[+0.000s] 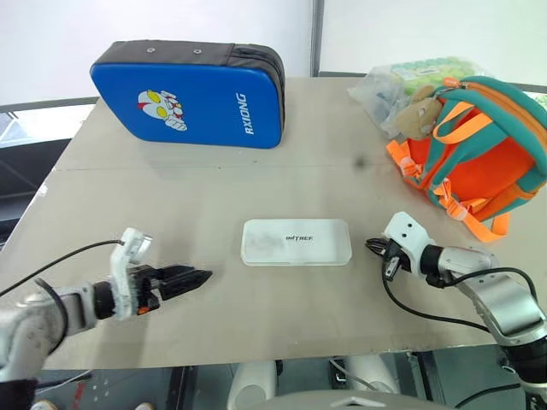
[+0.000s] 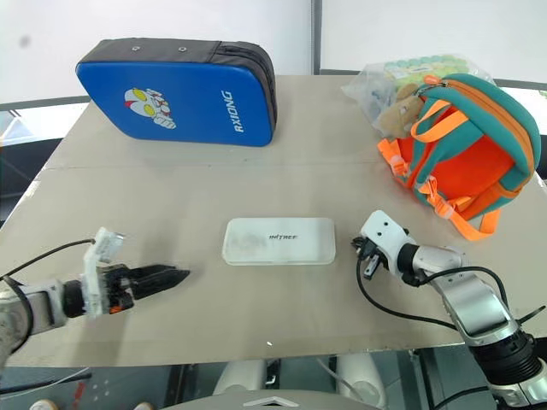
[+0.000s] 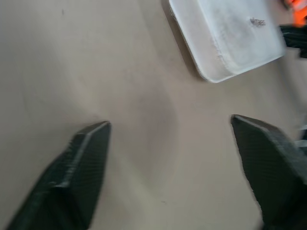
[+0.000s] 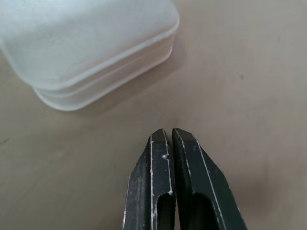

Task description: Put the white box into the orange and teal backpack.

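The white box (image 1: 296, 243) is seen lying flat on the tabletop (image 1: 205, 196), near the middle of its front half, with the small dark lettering on its lid facing up. It is touched by neither gripper. The left gripper (image 1: 198, 278) is held low over the tabletop to the left of the box and is pointed toward it; in the left wrist view its two black fingers (image 3: 72, 177) are spread wide apart with only bare tabletop between them, so nothing is held. The right gripper (image 1: 376, 248) is placed just beside the right end of the box. In the right wrist view its fingertips (image 4: 160, 143) are pressed together and empty, and a rounded corner of the box is seen a little ahead of them, apart from the tips.

The orange and teal backpack (image 1: 483, 145) is found at the far right of the tabletop, lying with its orange straps toward the front, well apart from the box. A small tan plush charm (image 1: 419, 109) is attached at its upper left side. Behind the backpack a clear plastic bag (image 1: 402, 81) with green items is lying. At the far left a large blue padded case (image 1: 190, 96) is set on the tabletop.
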{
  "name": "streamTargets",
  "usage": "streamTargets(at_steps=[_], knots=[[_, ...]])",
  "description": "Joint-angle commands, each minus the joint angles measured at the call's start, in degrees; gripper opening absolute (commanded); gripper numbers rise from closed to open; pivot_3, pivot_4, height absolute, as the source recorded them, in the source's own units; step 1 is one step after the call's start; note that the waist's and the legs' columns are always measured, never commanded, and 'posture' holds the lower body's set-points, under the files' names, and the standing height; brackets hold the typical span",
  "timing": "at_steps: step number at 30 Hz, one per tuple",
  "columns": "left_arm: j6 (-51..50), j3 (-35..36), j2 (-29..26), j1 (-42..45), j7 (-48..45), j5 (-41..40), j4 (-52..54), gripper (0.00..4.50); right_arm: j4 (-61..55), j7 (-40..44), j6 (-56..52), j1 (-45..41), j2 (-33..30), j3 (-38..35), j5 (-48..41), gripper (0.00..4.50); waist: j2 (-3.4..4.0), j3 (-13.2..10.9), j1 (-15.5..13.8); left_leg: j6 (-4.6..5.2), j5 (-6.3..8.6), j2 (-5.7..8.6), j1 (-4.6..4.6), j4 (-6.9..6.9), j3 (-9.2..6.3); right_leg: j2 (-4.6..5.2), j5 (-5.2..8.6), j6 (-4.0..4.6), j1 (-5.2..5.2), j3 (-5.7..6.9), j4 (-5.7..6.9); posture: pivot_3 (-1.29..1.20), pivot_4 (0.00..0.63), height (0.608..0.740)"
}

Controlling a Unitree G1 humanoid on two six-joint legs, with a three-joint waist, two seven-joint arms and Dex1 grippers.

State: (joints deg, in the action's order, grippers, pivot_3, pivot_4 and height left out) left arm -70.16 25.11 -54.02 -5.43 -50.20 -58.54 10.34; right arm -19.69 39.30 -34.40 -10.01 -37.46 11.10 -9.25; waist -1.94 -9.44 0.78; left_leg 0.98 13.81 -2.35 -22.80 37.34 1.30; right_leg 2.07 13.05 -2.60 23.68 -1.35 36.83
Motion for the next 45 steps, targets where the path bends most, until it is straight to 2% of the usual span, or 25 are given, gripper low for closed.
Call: streamTargets(at_steps=[1, 5, 9, 14, 19, 20, 22, 25, 27, 29, 30, 31, 32, 34, 38, 40, 45], knots=[[-9.77, -1.74, 1.87, 7.55, 3.25, -6.86, -1.75, 4.47, 0.43, 0.35, 1.76, -2.47, 0.81, 0.90, 1.16, 0.00, -0.01, -0.01, -0.18, 0.00, 0.00, 0.01, -0.03, 0.02, -0.01, 0.05, 0.00, -0.01, -0.02, 0.00, 0.00, 0.00, 0.150, 0.740], [-14.72, -5.45, 8.79, 16.54, 12.31, -4.29, -6.52, 4.47, 2.80, 2.38, 4.57, -4.34, 1.10, 4.13, 3.15, 0.00, -0.04, 0.00, -0.18, 0.00, 0.00, 0.18, -0.08, 0.00, 0.02, 0.10, -0.14, 0.17, -0.08, -0.05, -0.02, 0.00, 0.150, 0.740], [-14.34, -9.18, 13.49, 21.86, 17.28, 0.36, -9.88, 4.47, 7.33, 3.76, 6.60, -7.60, 3.34, 6.57, 4.15, 0.00, -0.15, 0.07, -0.04, 0.00, 0.00, 0.15, -0.08, -0.02, -0.02, 0.03, -0.19, 0.15, -0.08, -0.03, 0.00, 0.00, 0.150, 0.740], [-14.09, -11.67, 17.48, 25.99, 15.16, 0.75, -14.33, 4.47, 14.20, 6.07, 10.93, -11.57, 8.68, 10.56, 5.28, 0.00, -0.16, 0.12, 0.06, 0.00, -0.02, 0.14, 0.12, 0.02, 0.00, -0.07, -0.16, 0.21, -0.19, -0.02, 0.09, 0.00, 0.150, 0.740], [-14.70, -13.37, 18.18, 25.94, 12.03, 0.66, -13.81, 4.47, 17.27, 5.23, 11.94, -13.20, 13.32, 9.55, 5.20, 0.00, -0.13, 0.25, 0.10, -0.05, -0.05, 0.13, 0.22, 0.04, -0.07, -0.11, -0.24, 0.34, -0.24, -0.04, 0.14, 0.00, 0.150, 0.740], [-14.71, -13.23, 18.45, 25.91, 11.83, 0.74, -13.91, 4.07, 17.23, 5.19, 11.98, -13.09, 13.67, 9.29, 5.35, 0.00, -0.13, 0.26, 0.09, -0.05, -0.05, 0.13, 0.21, 0.04, -0.09, -0.10, -0.24, 0.35, -0.24, -0.05, 0.14, 0.00, 0.150, 0.740], [-14.59, -12.31, 19.47, 26.04, 12.00, 0.90, -14.64, 3.75, 16.03, 4.55, 12.51, -12.01, 14.01, 8.20, 5.43, 0.00, -0.12, 0.25, 0.01, -0.05, -0.05, 0.14, 0.17, 0.04, -0.13, -0.08, -0.24, 0.35, -0.23, -0.08, 0.12, 0.00, 0.150, 0.740], [-14.69, -10.86, 20.64, 25.93, 11.98, 0.76, -14.82, 2.34, 11.85, 2.34, 12.10, -9.47, 13.96, 4.57, 4.25, 0.00, -0.15, 0.25, -0.20, -0.06, -0.04, 0.17, -0.03, 0.02, -0.15, -0.03, -0.26, 0.30, -0.17, -0.07, 0.01, 0.00, 0.150, 0.740], [-14.47, -9.86, 21.23, 25.74, 12.35, 0.59, -14.61, 1.71, 8.50, 0.43, 10.47, -8.04, 13.61, 1.13, 3.42, 0.00, -0.15, 0.25, -0.59, -0.06, -0.04, 0.18, -0.09, 0.02, -0.16, 0.04, -0.26, 0.28, -0.15, -0.01, 0.00, 0.00, 0.150, 0.740], [-14.28, -7.34, 22.81, 26.12, 13.55, -0.49, -15.29, 1.06, 3.56, -1.50, 5.60, -6.72, 13.48, -6.72, -1.62, 0.00, -0.04, 0.18, -0.59, -0.06, -0.04, 0.20, -0.07, 0.02, -0.17, 0.09, -0.23, 0.31, -0.15, -0.04, 0.00, 0.00, 0.150, 0.740], [-14.10, -6.39, 23.32, 26.10, 13.89, -0.82, -15.24, 1.03, 0.64, -2.50, 3.41, -5.89, 13.33, -10.59, -4.15, 0.00, -0.04, 0.18, -0.62, -0.06, -0.04, 0.21, -0.10, 0.02, -0.16, 0.10, -0.23, 0.31, -0.13, -0.06, -0.01, 0.00, 0.150, 0.740], [-13.43, -5.75, 24.02, 26.02, 14.39, -0.83, -14.69, 1.03, -3.41, -3.83, 0.67, -4.56, 12.77, -15.56, -6.83, 0.51, -0.06, 0.18, -0.66, -0.05, -0.04, 0.20, -0.11, 0.05, -0.18, 0.11, -0.23, 0.31, -0.13, -0.06, 0.00, 0.00, 0.150, 0.740], [-13.01, -5.41, 24.35, 25.88, 14.67, -0.77, -14.18, 1.03, -6.28, -4.81, -1.25, -3.66, 12.35, -18.54, -8.39, 0.76, -0.05, 0.18, -0.87, -0.05, -0.04, 0.21, -0.10, 0.07, -0.18, 0.10, -0.23, 0.31, -0.14, -0.06, 0.00, 0.00, 0.150, 0.740], [-11.26, -4.52, 26.15, 26.20, 15.95, -0.79, -13.29, 1.03, -10.91, -10.78, -5.30, -3.13, 14.05, -25.38, -10.41, 1.64, -0.07, 0.19, -0.90, -0.05, -0.04, 0.21, -0.07, 0.07, -0.18, 0.09, -0.23, 0.31, -0.16, -0.04, 0.01, 0.00, 0.150, 0.740], [-10.10, -3.20, 28.46, 27.63, 17.72, -1.97, -12.45, 1.03, -14.61, -21.96, -11.23, -7.26, 20.44, -32.26, -14.62, 3.69, -0.08, 0.20, -0.39, -0.05, -0.04, 0.16, -0.05, 0.05, -0.18, -0.02, -0.24, 0.32, -0.15, -0.02, 0.03, 0.00, 0.150, 0.740], [-9.59, -3.14, 29.01, 28.36, 18.52, -2.10, -12.06, 1.03, -15.39, -26.82, -13.66, -9.91, 24.08, -34.34, -16.95, 4.47, -0.06, 0.19, 0.06, -0.05, -0.04, 0.14, -0.03, 0.03, -0.18, -0.07, -0.24, 0.33, -0.10, -0.06, 0.07, 0.00, 0.150, 0.740], [-8.93, -3.57, 28.72, 28.99, 18.91, -2.03, -11.69, 1.03, -16.82, -35.85, -16.86, -13.28, 30.49, -37.22, -21.18, 4.50, -0.04, 0.17, 0.05, -0.05, -0.04, 0.14, -0.08, -0.05, -0.19, -0.08, -0.27, 0.29, -0.04, -0.08, 0.10, 0.00, 0.150, 0.740]])
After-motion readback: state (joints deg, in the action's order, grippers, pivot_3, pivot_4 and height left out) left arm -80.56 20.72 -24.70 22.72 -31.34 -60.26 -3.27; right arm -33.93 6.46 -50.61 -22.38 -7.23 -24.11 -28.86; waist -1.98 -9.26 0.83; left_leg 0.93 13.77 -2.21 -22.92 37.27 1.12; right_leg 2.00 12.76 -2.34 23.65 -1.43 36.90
